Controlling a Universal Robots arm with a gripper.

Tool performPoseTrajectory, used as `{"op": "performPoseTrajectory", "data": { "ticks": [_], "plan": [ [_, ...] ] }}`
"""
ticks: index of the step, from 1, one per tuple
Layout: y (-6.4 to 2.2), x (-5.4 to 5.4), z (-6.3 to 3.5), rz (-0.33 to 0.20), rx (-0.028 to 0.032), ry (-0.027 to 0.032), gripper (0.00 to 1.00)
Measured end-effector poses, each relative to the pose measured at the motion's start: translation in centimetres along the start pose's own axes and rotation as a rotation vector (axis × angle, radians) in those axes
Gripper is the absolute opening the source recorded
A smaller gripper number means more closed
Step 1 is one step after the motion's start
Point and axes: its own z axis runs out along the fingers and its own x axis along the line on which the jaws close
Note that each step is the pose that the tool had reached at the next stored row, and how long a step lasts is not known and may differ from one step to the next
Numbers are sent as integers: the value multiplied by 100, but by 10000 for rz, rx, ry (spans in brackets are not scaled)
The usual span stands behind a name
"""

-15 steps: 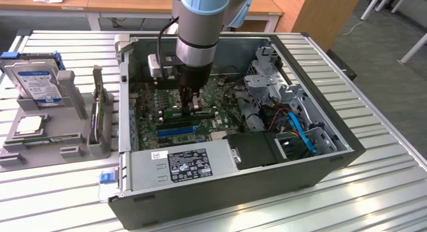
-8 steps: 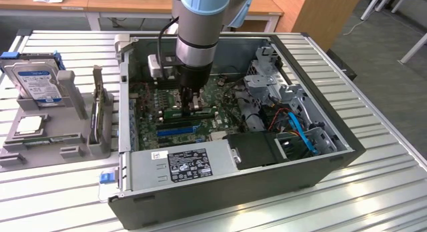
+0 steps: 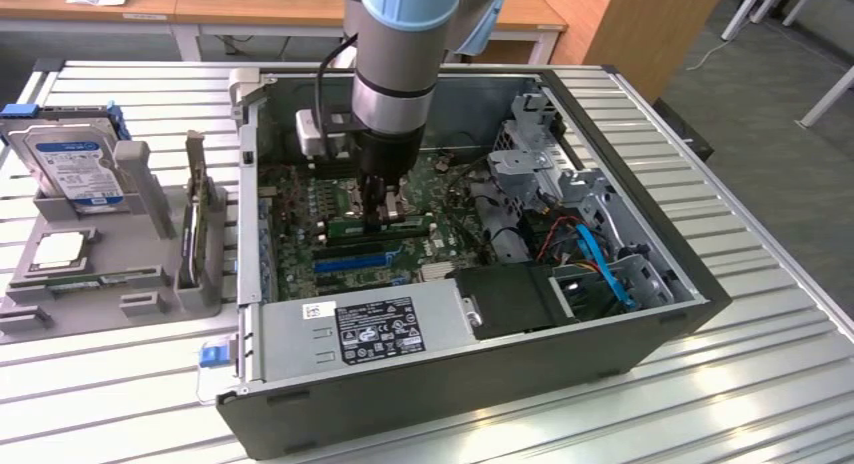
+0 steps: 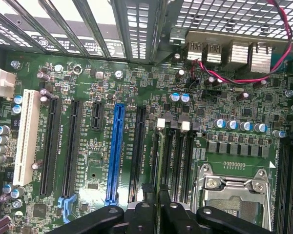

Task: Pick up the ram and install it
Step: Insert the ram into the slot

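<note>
Install step in hand; pick-up looks done. Fingers (image 3: 387, 214) nearly closed, pinching the ram (image 3: 411, 224) approx mid-length. The stick pokes out either side of them, about level, low over the mobo (image 4: 88, 180) inside the PC case (image 3: 400, 414). In wrist view the memory slots (image 4: 178, 156) run straight out ahead of the fingertips, w/ blue expansion slot (image 4: 115, 151) off to one side and CPU socket (image 4: 234, 195) to the other. Can't tell if the ram's edge touches a slot or hangs just above. Judgement: seating calls for ram parallel w/ slot, centred btwn the end latches, and a straight, even push down. Any tilt prob jams one end.
</note>
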Motion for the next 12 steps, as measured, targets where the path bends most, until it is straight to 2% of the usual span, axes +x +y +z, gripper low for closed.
{"op": "performPoseTrajectory", "data": {
  "ticks": [12],
  "plan": [
    [10, -1, 22, -8, 3, 1, 14]
  ]
}}
